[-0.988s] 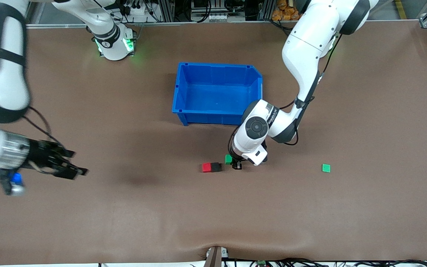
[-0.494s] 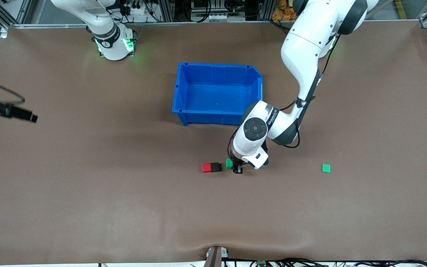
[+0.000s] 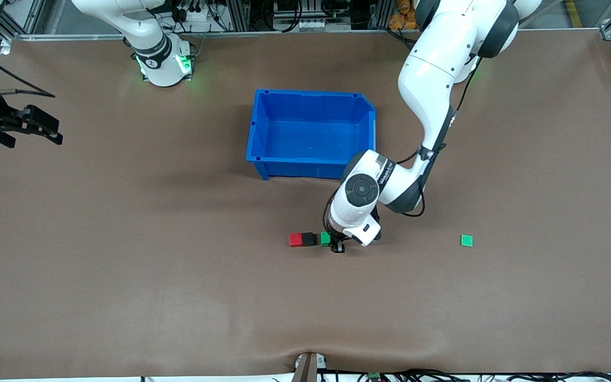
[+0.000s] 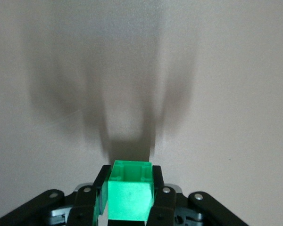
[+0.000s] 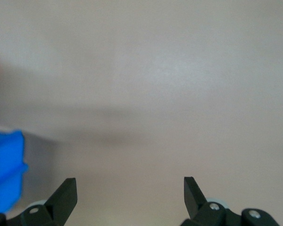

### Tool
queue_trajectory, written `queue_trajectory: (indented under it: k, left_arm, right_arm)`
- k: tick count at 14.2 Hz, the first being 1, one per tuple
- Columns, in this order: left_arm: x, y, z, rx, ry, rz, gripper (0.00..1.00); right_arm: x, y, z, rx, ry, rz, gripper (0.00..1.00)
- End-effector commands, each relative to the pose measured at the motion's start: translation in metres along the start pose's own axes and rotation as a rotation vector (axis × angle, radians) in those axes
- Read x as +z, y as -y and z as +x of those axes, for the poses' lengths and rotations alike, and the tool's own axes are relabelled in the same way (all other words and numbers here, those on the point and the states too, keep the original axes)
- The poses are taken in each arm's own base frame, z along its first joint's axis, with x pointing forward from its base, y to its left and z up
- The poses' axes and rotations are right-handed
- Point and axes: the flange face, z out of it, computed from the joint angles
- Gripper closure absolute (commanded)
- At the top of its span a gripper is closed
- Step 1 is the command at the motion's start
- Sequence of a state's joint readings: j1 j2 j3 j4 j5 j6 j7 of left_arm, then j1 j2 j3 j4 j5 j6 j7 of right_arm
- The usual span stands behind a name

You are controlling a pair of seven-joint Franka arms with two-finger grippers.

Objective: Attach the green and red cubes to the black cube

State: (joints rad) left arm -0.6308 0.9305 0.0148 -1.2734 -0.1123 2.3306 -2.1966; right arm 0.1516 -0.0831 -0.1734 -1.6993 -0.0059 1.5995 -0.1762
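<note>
So the left gripper (image 3: 333, 243) has slid over with the small bright green plastic cube (image 3: 325, 238) clamped in its jaws, and now that cube sits closer to the matte black cube (image 3: 309, 239), just a small gap away. Meanwhile the right gripper (image 3: 45, 129) swung further up and back, out to the table's left edge, jaws spread wide.

Table (image 3: 125, 297) cover matt brown, maybe cloth or rubber mat, slightly wrinkled. Blue bin (image 3: 311, 159) smooth glossy plastic. Green cube (image 4: 129, 196) translucent-looking plastic. Red cube (image 3: 295, 240), black cube (image 3: 308, 239) matt plastic. Arm shells glossy white.
</note>
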Motion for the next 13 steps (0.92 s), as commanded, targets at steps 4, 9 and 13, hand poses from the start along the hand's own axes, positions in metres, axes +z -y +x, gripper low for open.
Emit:
queue_trajectory:
  k: [4,9,13]
  left_arm:
    - [0.011,0.003,-0.018,-0.021,0.008,-0.005,1.0]
    - [0.013,0.011,-0.024,-0.001,-0.003,0.003,0.91]
    - [0.007,0.018,-0.027,0.067,-0.065,-0.002,0.0]
  right_arm:
    - [-0.058,-0.025,-0.01,-0.057,-0.115,0.019,0.0]
    - [-0.063,-0.017,-0.016,-0.065,-0.081,0.029,0.0]
    - [-0.074,-0.019,-0.015,-0.061,-0.104,0.014,0.0]
